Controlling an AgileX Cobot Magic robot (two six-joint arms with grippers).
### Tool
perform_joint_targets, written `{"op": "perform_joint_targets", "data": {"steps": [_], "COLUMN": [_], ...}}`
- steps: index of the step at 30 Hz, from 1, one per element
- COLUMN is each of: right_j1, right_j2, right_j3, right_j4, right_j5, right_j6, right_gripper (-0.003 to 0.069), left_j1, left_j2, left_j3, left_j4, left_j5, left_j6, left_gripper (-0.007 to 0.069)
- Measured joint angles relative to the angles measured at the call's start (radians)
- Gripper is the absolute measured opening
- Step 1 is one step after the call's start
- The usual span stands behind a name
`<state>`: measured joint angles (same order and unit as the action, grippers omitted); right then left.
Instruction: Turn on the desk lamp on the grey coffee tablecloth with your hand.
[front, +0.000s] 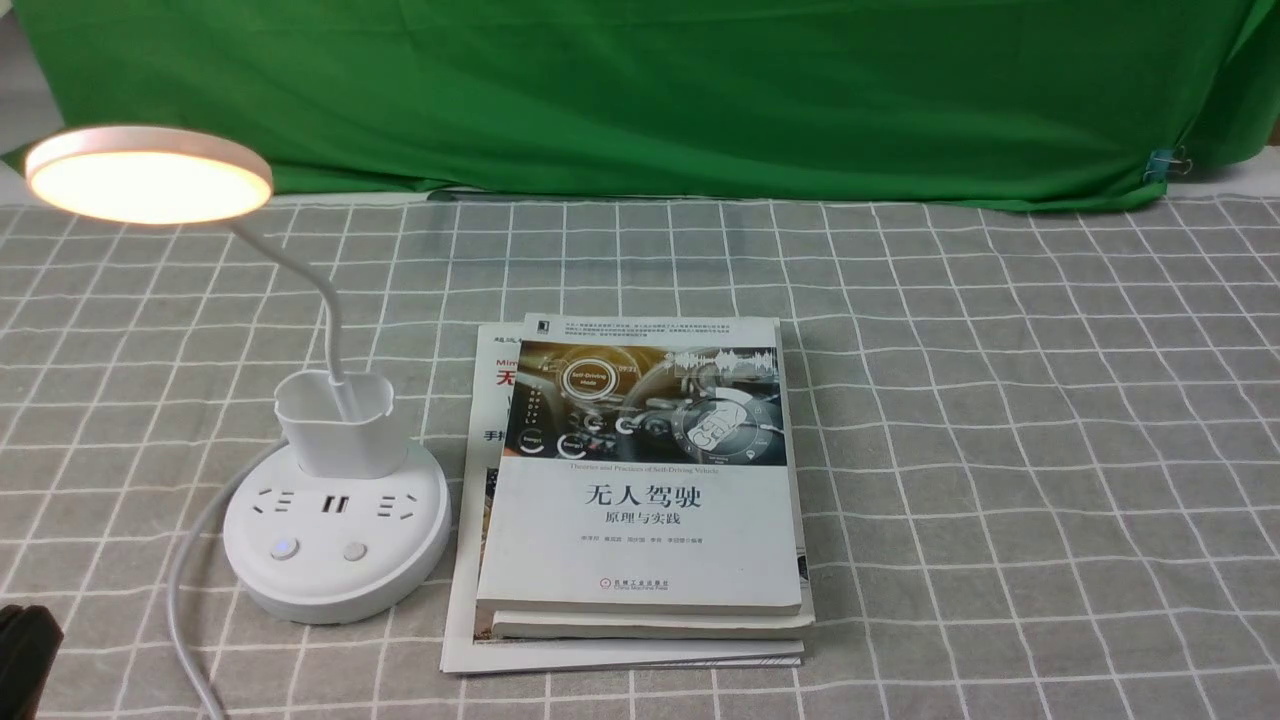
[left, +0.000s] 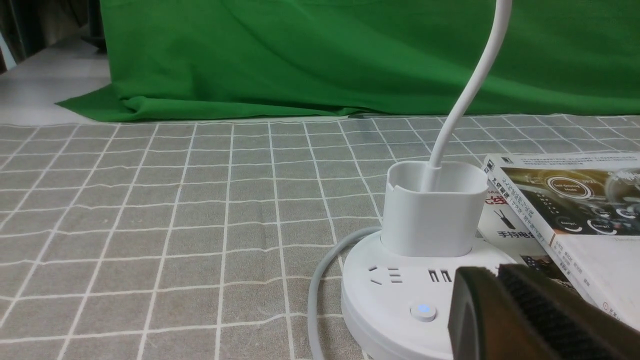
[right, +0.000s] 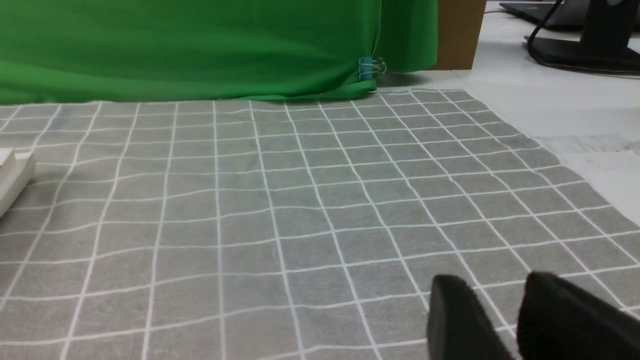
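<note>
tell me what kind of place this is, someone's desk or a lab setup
Most likely a staged lab or recording setup rather than a real desk: a green backdrop cloth is clipped up behind the grey checked tablecloth, with only a lit desk lamp and stacked books laid out.

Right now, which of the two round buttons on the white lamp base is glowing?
The button on the robot's left of the white plastic desk lamp's round base: it shows a small blue light. The other button, beside it, is plain and unlit.
</note>
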<state>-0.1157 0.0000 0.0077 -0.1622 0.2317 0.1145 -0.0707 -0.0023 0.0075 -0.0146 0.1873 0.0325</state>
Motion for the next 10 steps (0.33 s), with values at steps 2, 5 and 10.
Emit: {"op": "perform_joint_targets", "data": {"steps": [2,5,10], "right_j1": [0.000,0.000,0.000], "right_j2": [0.000,0.000,0.000], "right_j3": [0.000,0.000,0.000], "right_j4": [0.000,0.000,0.000], "right_j5": [0.000,0.000,0.000], "right_j6": [0.000,0.000,0.000], "right_gripper": [0.0245,0.0245,0.0245], "left_j1": [0.000,0.000,0.000], "left_j2": [0.000,0.000,0.000], "left_j3": [0.000,0.000,0.000], "left_j4": [0.000,0.000,0.000], "left_j5": [0.000,-0.001,-0.001], "left_j6": [0.000,0.002,0.004], "left_gripper": [0.0029,0.0037,0.0041]}}
